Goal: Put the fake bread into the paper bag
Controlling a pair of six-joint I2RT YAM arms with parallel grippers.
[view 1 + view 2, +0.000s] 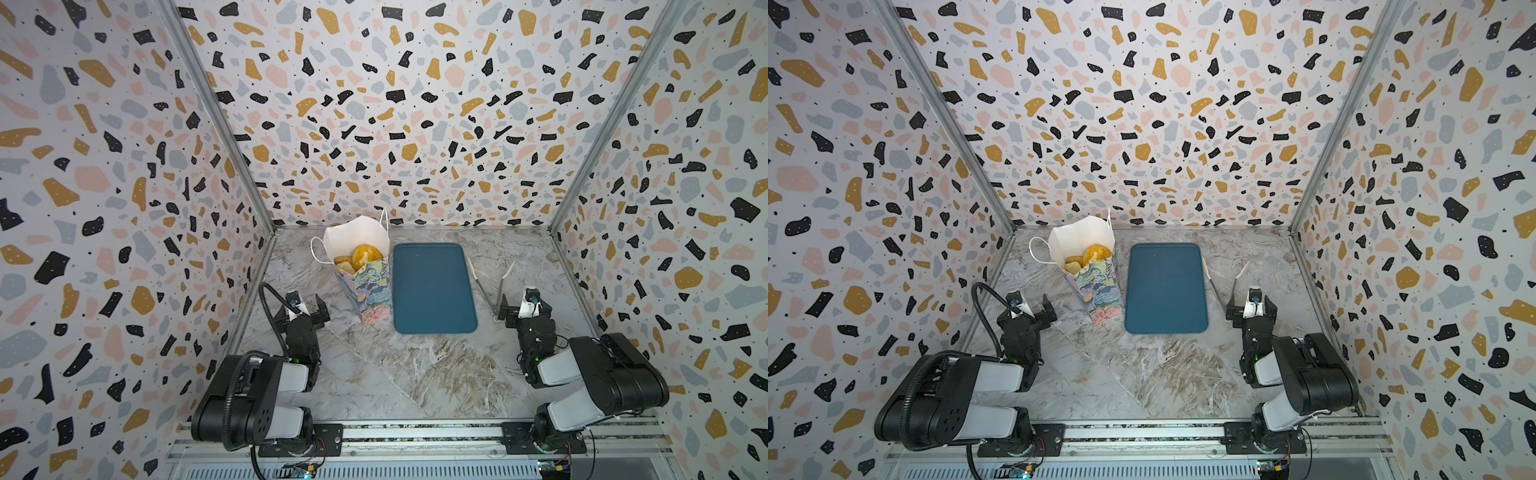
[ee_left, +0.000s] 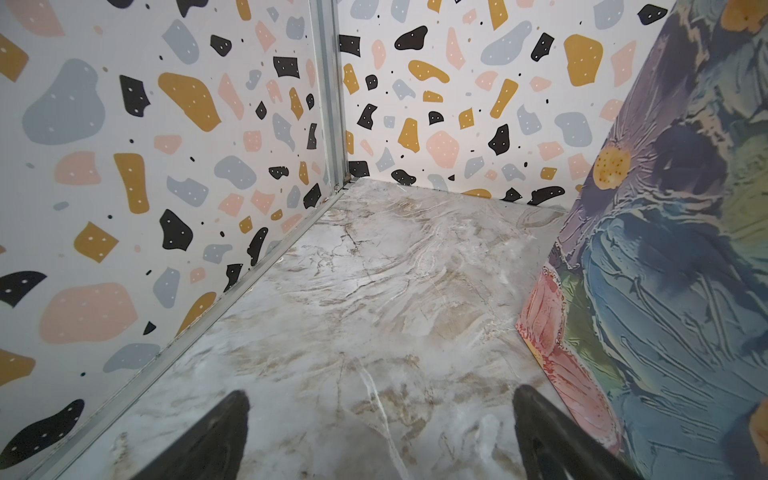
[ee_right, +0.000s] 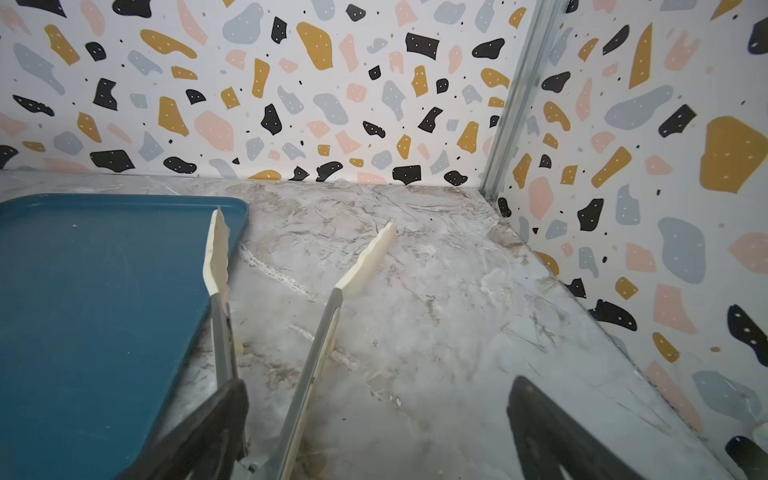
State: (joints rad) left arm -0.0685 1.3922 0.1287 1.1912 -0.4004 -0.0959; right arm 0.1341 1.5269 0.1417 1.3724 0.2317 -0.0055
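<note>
Table (image 1: 415, 374) shows no loose bread in either top view. The blue tray (image 1: 432, 286) at frame centre is bare. The paper bag (image 1: 370, 291) stands upright just left of the tray, mouth open. Lower left of the frame, the left claw (image 1: 301, 312) sits near the bag's base, spread wide, pinching nothing. Lower right, the right claw (image 1: 525, 309) is also spread wide and empty. The tongs (image 3: 325, 332) lie on the table right of the tray, one tip over its rim, hinge end by a claw finger — contact there unclear. The bread (image 1: 365, 255) is inside the bag: a seeded loaf on top, smaller pieces beside it, count hidden.

My read: loading looks done — nothing left to pick. Next move calls for no grasp, just keeping both arms clear of the bag so it stays upright.
</note>
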